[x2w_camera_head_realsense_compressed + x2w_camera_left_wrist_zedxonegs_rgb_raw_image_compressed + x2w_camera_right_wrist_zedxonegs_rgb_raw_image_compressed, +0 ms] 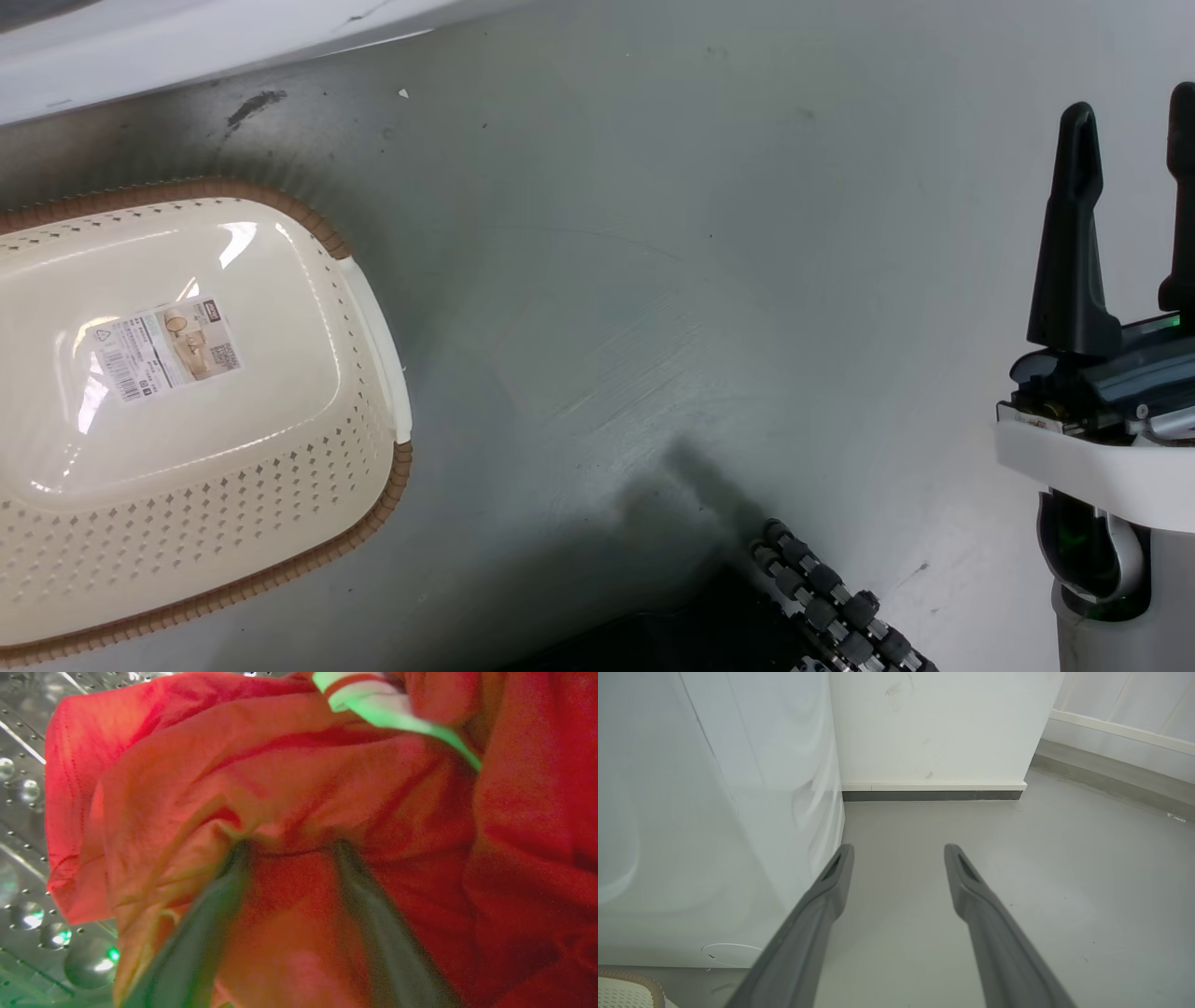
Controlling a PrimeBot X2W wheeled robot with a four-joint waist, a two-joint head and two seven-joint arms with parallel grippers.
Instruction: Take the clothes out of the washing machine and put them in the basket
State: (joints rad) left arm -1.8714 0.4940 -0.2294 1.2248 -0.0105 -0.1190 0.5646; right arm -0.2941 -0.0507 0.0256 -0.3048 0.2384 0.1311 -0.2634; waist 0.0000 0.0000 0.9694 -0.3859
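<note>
1. Left claw (289,858): the two long dark fingers are spread, tips pushed into the plain bright red garment (327,788). Cloth bulges between and around the fingers. They are not pinching it.
2. The red garment is bunched up inside the perforated steel drum (23,812) of the washing machine. The drum wall, with round bumps on it, shows to the left of the cloth in the left wrist view.
3. White-and-red striped trim (369,700) lies over the top edge of the red garment, touching it. I can't tell more of that piece.
4. Right claw (1130,140): fingers spread, holding nothing. It points up at the right edge of the head view, above the grey floor (653,280).
5. In the right wrist view the same claw hangs over the floor just beside the large white side panel of the washing machine (714,812). A white wall with a dark skirting strip (934,728) is ahead.
6. Small cream plastic basket with perforated sides and a brown woven-look rim (373,504): on the floor at the left of the head view, upright, well apart from the right claw. There is a paper label (168,350) on its bottom.
7. One corner of the basket sits next to the foot of the washing machine in the right wrist view.
8. A row of small dark rollers (840,607) sits at the bottom edge of the head view.
</note>
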